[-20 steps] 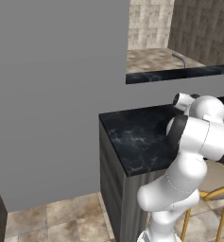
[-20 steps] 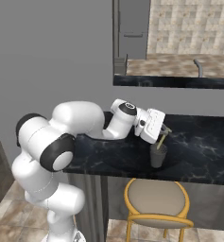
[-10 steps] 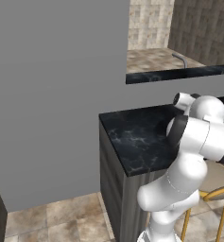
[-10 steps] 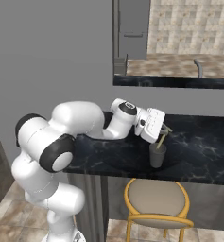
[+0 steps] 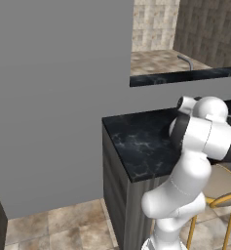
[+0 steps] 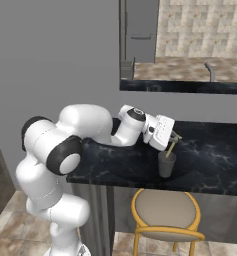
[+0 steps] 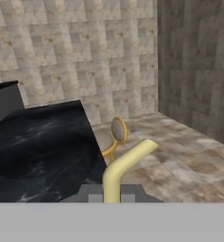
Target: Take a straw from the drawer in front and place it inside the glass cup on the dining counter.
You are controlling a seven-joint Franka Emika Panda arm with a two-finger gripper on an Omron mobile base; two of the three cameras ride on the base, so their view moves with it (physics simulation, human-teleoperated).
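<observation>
From the left base view, the white arm bends over the dining counter (image 5: pixel 136 146), a black marbled slab on a dark wall, and its elbow hides whatever the hand is doing. A yellow-legged stool (image 5: pixel 219 193) stands just beside the arm's base.

From the right base view the business end is plain. The gripper (image 6: pixel 173 139) reaches out over the slab and sits just above the glass cup (image 6: pixel 166 164), which stands upright on the counter near its front edge. A pale straw (image 6: pixel 170 148) slants down from the fingertips toward the cup's mouth; its lower end looks to be at or just inside the rim, though I cannot tell how deep. The same stool (image 6: pixel 162 212) sits under the counter below.

In the hand view the jaws are closed on the straw (image 7: pixel 123 165), which rises between them and bends away at its elbow joint.

To my eye the placing is nearly done. The thing now is to get the lower end well past the rim before letting go, and to lift straight away without nudging the cup.
</observation>
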